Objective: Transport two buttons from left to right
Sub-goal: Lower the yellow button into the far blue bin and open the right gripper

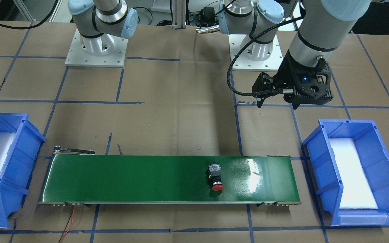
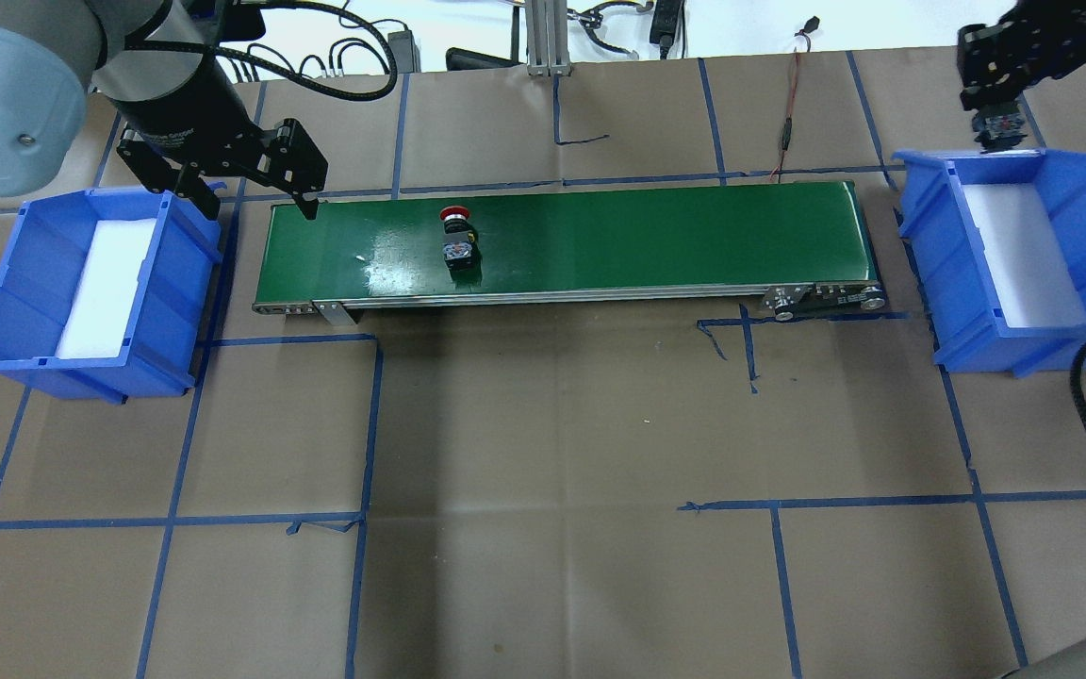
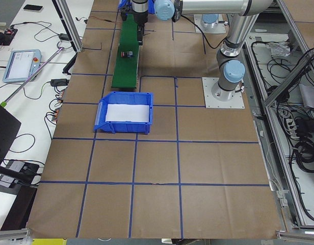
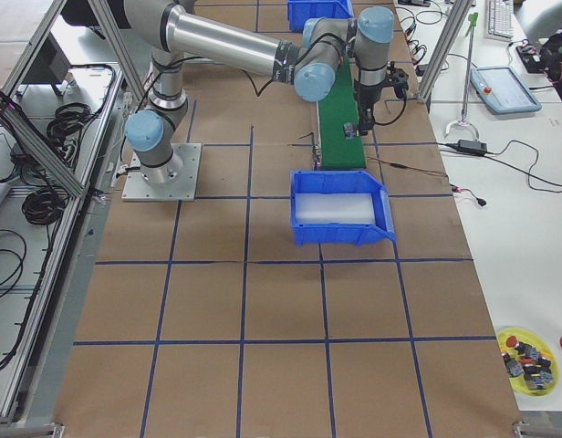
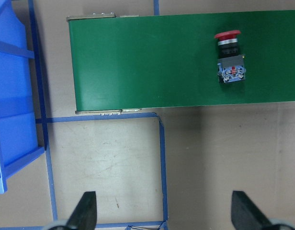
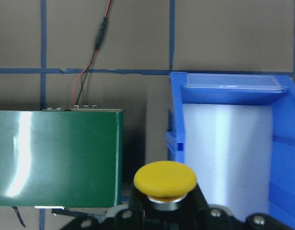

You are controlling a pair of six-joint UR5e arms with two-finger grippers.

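We see the right gripper [image 2: 997,130] pinching the yellow button [image 6: 164,179] about over the belt-side wall of the right bin [image 6: 176,115], foam [image 6: 224,153] just outward; the red button [image 5: 229,55] lies crosswise on the conveyor belt [image 5: 138,62], nearer the spread-fingered left gripper [image 5: 164,211].

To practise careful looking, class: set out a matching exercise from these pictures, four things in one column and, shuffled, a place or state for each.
Things:
1 red button
2 yellow button
3 left gripper
4 left bin

Places or states:
A open, holding nothing
B lying on the green belt
C blue, with a white pad inside
D gripped by the right gripper

Pairs: 1-B, 2-D, 3-A, 4-C
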